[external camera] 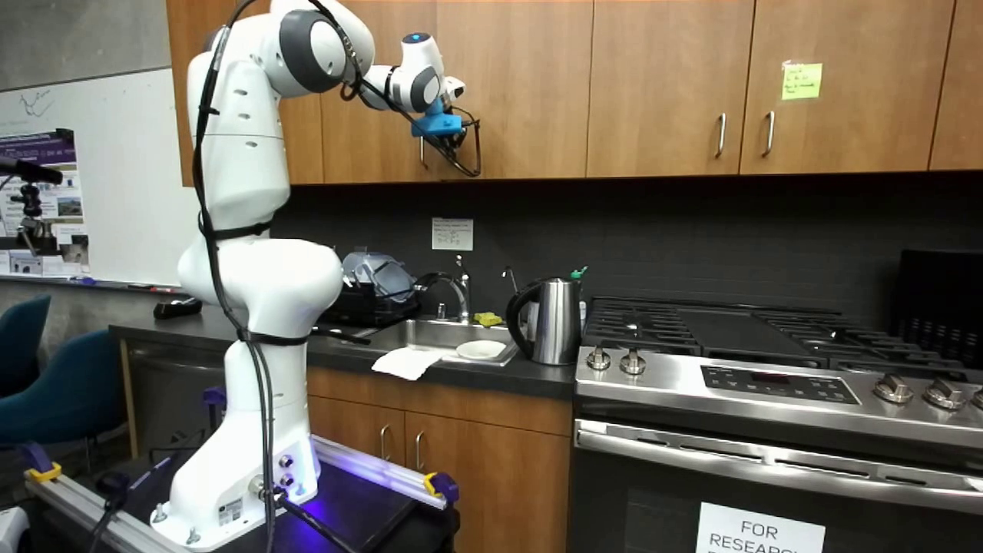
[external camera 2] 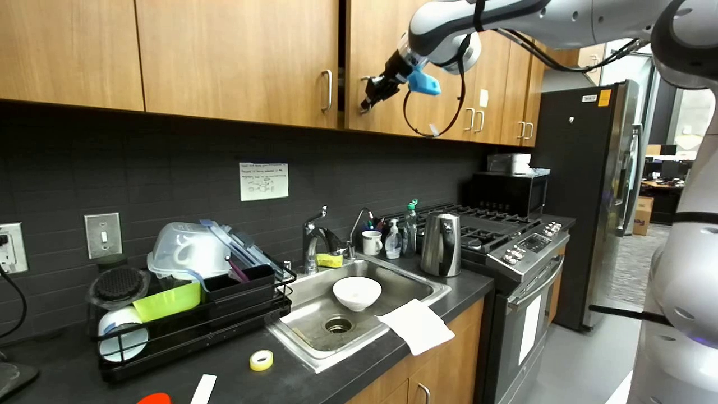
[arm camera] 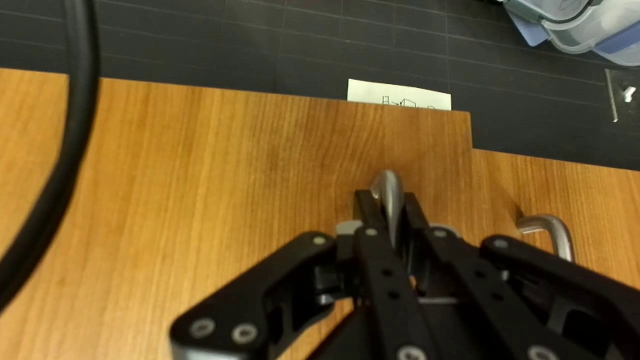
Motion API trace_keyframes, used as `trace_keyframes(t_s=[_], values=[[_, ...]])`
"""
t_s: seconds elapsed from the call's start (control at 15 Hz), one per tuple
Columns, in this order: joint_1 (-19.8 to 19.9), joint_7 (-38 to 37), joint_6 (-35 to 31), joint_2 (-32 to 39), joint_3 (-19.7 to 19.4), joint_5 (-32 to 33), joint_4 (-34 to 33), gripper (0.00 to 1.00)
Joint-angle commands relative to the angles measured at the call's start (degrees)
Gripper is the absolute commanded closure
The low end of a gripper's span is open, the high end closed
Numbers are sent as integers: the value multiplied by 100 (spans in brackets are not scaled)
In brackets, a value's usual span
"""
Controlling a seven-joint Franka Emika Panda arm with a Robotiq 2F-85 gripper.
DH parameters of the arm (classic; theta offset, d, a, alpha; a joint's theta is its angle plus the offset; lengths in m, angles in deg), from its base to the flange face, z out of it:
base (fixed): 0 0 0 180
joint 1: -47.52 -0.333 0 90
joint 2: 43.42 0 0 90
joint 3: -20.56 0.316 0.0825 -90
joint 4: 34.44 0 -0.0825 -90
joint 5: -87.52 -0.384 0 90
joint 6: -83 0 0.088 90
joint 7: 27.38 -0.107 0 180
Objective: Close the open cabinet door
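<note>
The claw [arm camera: 390,200] grips the ajar door's [arm camera: 235,195] handle [arm camera: 394,207].

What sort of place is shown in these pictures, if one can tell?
Most likely a kitchen, perhaps in a research building: there is a stainless-steel sink, a gas range and, on its front, a paper sign that appears to begin "FOR RESEARCH".

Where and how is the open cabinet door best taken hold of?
Probably by its silver bar handle, from the front, one jaw on each side: the slim upright bar stands out from the flat door. The gripper is shut on it this way.
</note>
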Motion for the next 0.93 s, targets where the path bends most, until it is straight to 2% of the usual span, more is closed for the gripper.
trace_keyframes(t_s=[0.0, 0.87], values=[[214, 238, 323, 173, 179, -71, -365, 97], [440, 219, 683, 605, 399, -55, -968, 97]])
